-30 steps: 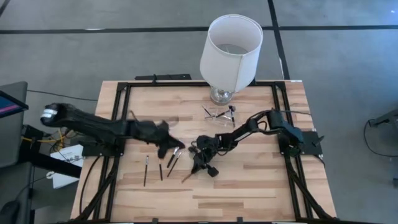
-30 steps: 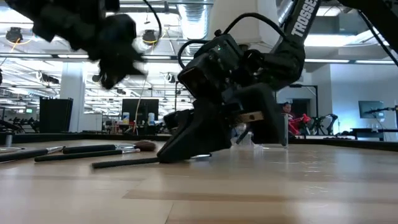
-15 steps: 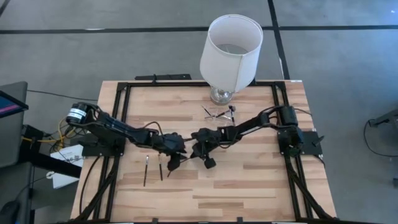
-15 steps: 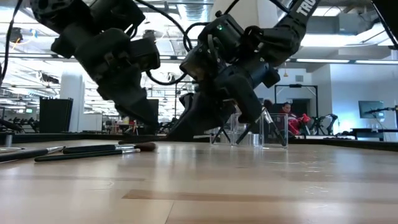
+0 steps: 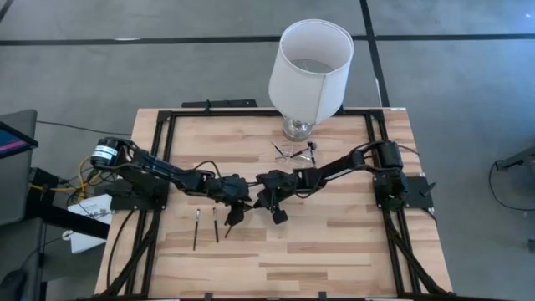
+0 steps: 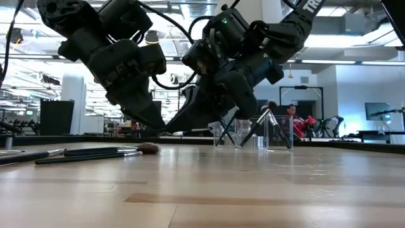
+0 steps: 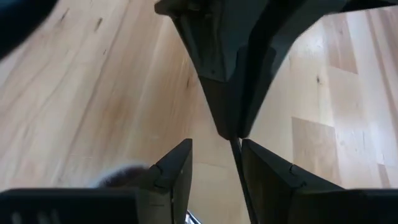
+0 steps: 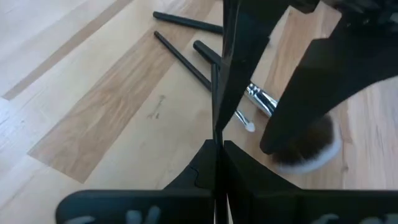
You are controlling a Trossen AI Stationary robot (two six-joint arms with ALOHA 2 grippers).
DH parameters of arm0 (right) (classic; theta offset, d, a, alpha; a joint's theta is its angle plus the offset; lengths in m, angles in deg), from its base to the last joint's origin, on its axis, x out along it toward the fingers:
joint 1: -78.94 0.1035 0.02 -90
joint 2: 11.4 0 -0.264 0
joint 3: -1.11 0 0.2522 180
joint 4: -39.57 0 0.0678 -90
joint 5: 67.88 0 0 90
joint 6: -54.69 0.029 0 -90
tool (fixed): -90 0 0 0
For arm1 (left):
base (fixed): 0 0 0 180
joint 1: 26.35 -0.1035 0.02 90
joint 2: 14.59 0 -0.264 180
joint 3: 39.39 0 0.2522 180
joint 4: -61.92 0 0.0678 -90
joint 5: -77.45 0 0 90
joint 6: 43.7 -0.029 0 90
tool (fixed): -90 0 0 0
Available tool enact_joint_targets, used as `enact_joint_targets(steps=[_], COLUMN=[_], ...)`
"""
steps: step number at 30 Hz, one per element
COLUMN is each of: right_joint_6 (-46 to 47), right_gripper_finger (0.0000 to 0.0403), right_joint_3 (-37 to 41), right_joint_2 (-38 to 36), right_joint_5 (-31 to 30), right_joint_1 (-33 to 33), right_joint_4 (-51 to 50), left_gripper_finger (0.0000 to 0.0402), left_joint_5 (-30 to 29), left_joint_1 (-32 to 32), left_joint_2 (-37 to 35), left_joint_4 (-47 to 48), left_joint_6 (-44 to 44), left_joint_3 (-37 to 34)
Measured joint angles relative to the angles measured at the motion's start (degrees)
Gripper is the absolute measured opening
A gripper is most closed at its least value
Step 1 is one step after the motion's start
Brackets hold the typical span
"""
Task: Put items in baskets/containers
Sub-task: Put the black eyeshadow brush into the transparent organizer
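My right gripper (image 8: 217,147) is shut on a slim dark makeup brush (image 8: 219,81) and hovers above the table's middle (image 5: 264,201). My left gripper (image 7: 214,149) is open and faces it tip to tip (image 5: 234,211). Its two fingers stand on either side of that brush's handle (image 7: 237,163); whether they touch it I cannot tell. More brushes lie flat on the wood (image 5: 196,227) (image 8: 180,59), one with a fluffy head (image 8: 306,149). The clear tray (image 5: 296,151) stands by the lamp base with some brushes inside. My right gripper pinches the thin dark handle (image 8: 217,127) of one brush between its two shut fingers. The handle runs on past the fingertips, in line with the fingers. In the low view the fingers (image 6: 190,114) slant down toward the table's left, and the brush is clear of the wood.
A tall white lampshade on a glass base (image 5: 310,67) stands at the far edge behind the tray. The loose brushes (image 6: 95,152) lie left of and under both grippers. Black rails (image 5: 164,142) frame the tabletop. People and equipment show in the room beyond.
My right gripper, which had its fingers down on the wood, has risen and carried one brush up off the table. My left gripper swung in and came down toward the right gripper's fingertips, ending close in front of them.
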Motion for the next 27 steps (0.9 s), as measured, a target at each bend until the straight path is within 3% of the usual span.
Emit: enact_joint_targets(steps=[14,27], right_joint_6=[-0.5,-0.6], right_gripper_finger=[0.0005,0.0006], right_joint_3=[0.0,-0.1], right_joint_2=[0.0,0.0], right_joint_5=[-1.4,-2.6], right_joint_1=[0.0,0.0], right_joint_4=[1.1,1.5], left_gripper_finger=[0.0135,0.0126], left_joint_5=[0.1,4.3], left_joint_1=[0.1,0.1], left_joint_2=[0.0,0.0], left_joint_4=[-0.1,0.1], left_joint_6=[0.0,0.5], left_joint_3=[0.0,-0.1])
